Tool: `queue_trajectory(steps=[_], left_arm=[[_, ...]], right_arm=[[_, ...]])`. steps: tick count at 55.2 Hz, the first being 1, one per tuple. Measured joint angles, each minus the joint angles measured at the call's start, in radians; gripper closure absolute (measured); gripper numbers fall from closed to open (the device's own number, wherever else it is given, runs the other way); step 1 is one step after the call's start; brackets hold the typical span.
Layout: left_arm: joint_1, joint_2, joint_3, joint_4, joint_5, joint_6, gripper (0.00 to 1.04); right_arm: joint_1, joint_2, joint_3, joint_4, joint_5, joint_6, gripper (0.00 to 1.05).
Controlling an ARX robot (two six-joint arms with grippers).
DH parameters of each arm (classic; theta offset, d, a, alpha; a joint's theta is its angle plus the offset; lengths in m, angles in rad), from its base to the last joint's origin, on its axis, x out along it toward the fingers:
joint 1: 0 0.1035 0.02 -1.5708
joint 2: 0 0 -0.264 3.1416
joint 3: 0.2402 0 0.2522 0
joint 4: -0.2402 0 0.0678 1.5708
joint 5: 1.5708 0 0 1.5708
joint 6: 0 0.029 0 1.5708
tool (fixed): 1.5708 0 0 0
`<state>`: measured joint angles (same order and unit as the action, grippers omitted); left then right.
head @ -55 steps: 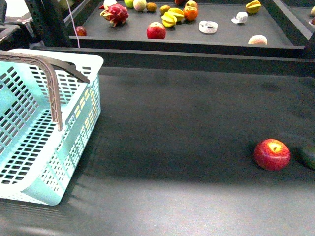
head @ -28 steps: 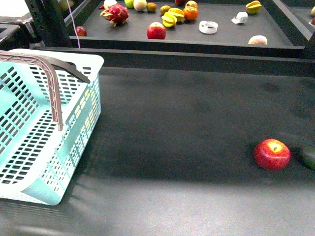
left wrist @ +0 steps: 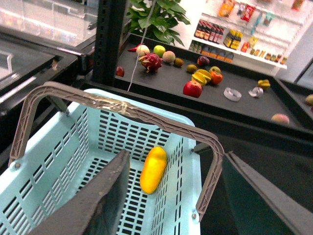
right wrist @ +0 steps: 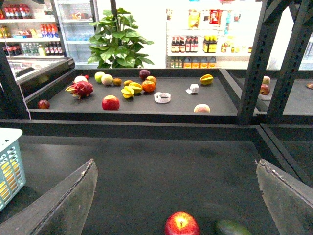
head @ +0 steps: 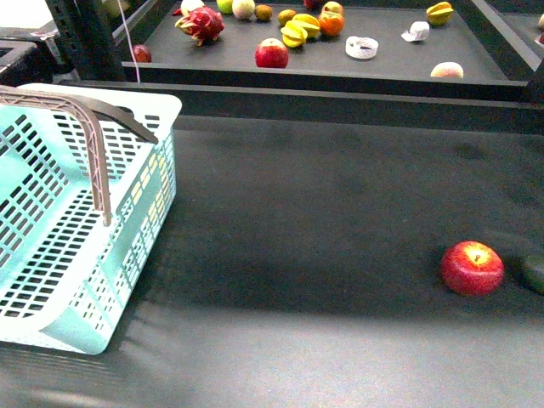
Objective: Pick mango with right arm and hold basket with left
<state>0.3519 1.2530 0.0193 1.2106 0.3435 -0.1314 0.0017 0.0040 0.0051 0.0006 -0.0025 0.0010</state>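
The pale turquoise basket [head: 127, 221] stands at the left of the dark table, one grey-brown handle [head: 93, 144] raised. In the left wrist view the yellow-orange mango [left wrist: 153, 169] lies inside the basket [left wrist: 193, 147], under the taped handle [left wrist: 117, 105]. My left gripper [left wrist: 178, 196] is open short of the basket, neither jaw inside, holding nothing. My right gripper [right wrist: 178, 200] is open and empty, above the table just short of a red apple [right wrist: 181, 224]. Neither arm shows in the front view.
The red apple [head: 472, 268] and a dark green fruit [head: 535, 274] lie at the right of the table. A raised shelf [head: 399, 68] behind holds several fruits, a dragon fruit [head: 200, 24] and a tape roll [head: 361, 47]. A basket corner [right wrist: 9, 166] shows in the right wrist view.
The front view has shifted very slightly; the basket and the apple stay where they were.
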Motion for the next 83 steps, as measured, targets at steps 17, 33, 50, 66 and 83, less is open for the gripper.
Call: queue_trajectory(steps=[17,33,50,66,83], left_arm=[[-0.148,-0.415,-0.004,-0.365,-0.153,0.113,1.00],[-0.291,-0.780,0.000,-0.743,-0.318,0.123,1.01],[-0.349,-0.946,0.000,-0.900,-0.343,0.124,1.01],[-0.349,-1.041,0.000,-0.995,-0.343,0.124,1.01],[-0.349,-1.247,0.000,-1.207,-0.343,0.124,1.01]], right_arm=[[0.000,0.000,0.000,0.000,0.000,0.000,0.08],[0.000,0.000,0.000,0.000,0.001,0.000,0.08],[0.000,0.000,0.000,0.000,0.001,0.000,0.08],[0.000,0.000,0.000,0.000,0.001,0.000,0.08],[0.000,0.000,0.000,0.000,0.000,0.000,0.08]])
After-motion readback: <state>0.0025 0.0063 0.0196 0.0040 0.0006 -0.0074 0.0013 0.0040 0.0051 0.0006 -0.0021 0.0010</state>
